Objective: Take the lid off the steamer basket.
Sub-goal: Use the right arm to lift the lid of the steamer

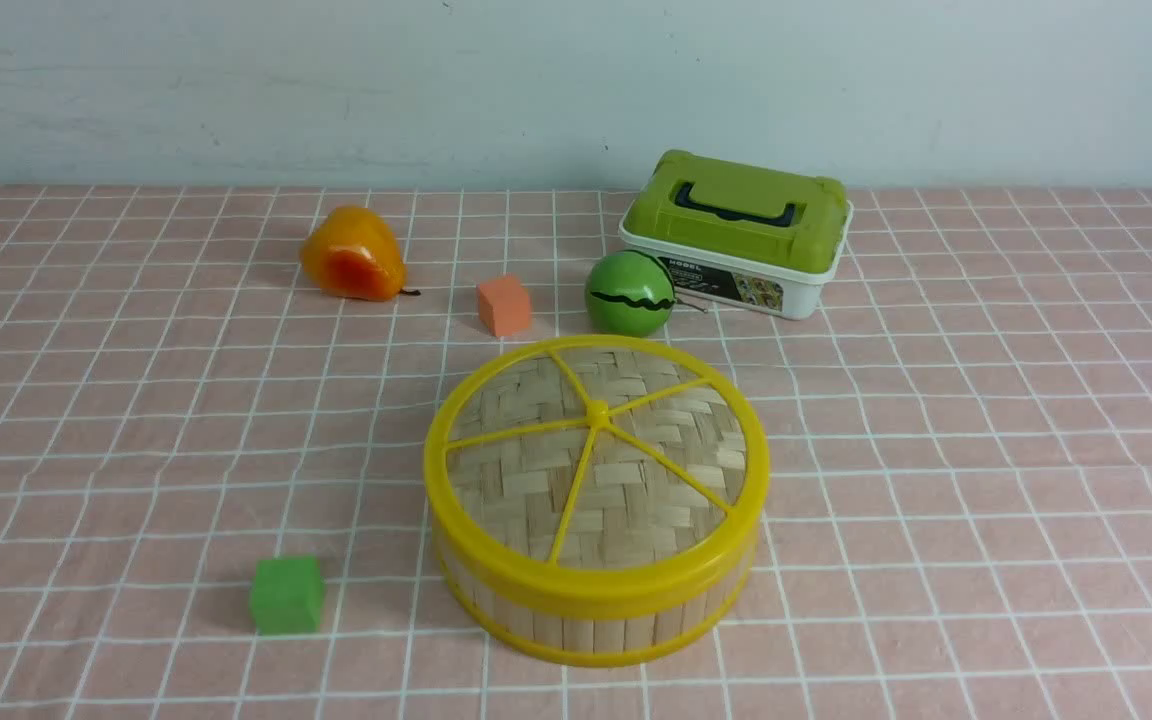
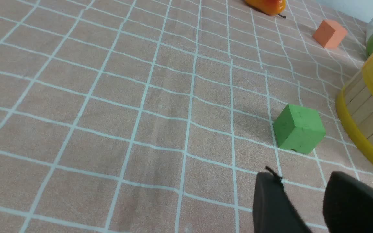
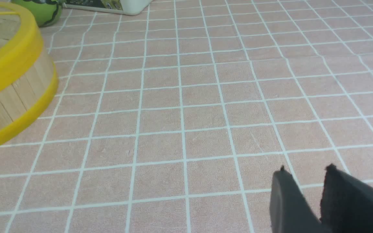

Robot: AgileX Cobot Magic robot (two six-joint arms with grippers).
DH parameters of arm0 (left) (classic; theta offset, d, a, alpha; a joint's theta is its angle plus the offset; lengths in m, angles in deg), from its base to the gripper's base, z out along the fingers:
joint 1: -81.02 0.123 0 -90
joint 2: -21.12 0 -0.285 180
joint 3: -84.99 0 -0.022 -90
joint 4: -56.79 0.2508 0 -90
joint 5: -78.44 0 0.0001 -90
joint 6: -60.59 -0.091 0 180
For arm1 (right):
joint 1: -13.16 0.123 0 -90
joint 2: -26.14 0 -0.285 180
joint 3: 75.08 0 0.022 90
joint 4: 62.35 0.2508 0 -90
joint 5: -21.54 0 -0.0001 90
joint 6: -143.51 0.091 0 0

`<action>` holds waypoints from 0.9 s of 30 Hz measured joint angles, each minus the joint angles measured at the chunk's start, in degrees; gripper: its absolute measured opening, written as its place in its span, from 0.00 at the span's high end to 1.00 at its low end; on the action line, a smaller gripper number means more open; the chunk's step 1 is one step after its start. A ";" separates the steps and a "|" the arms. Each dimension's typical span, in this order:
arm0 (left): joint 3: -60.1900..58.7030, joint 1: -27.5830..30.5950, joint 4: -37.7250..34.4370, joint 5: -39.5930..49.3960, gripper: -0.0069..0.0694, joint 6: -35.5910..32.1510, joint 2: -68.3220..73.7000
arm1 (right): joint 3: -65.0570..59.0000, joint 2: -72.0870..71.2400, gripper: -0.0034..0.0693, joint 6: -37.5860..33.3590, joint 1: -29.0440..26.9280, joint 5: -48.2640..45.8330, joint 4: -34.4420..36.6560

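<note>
The steamer basket [image 1: 586, 625] stands near the middle of the pink checked cloth. The lid [image 1: 596, 450], woven bamboo with a yellow rim and spokes, sits closed on it. Neither arm shows in the front view. In the left wrist view my left gripper [image 2: 301, 176] hovers open over bare cloth, with the basket's wall [image 2: 367, 110] off to one side. In the right wrist view my right gripper [image 3: 306, 170] is open by a narrower gap and holds nothing. It is well apart from the basket [image 3: 15, 94] and the lid's rim [image 3: 8, 61].
A green cube [image 1: 286, 595] lies left of the basket, close to the left gripper's fingers [image 2: 270, 200]. Behind the basket are an orange cube [image 1: 503, 304], an orange pear-like fruit [image 1: 351, 255], a green ball [image 1: 629, 293] and a white box with a green lid [image 1: 736, 230].
</note>
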State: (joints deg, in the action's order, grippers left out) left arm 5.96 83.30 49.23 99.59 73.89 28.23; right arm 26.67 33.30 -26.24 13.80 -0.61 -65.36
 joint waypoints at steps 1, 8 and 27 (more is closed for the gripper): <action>0.00 0.00 0.00 0.00 0.60 0.00 0.00 | 0.00 0.00 0.75 0.00 0.00 0.00 0.00; 0.00 0.00 0.00 0.00 0.60 0.00 0.00 | 0.00 0.00 0.74 0.00 0.00 0.00 0.00; 0.00 0.00 0.00 0.00 0.60 0.00 0.00 | 0.00 0.00 0.72 0.00 0.00 0.00 0.00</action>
State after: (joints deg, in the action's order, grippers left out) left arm 5.96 83.30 49.23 99.59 73.89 28.23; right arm 26.67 33.30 -26.24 13.80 -0.61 -65.36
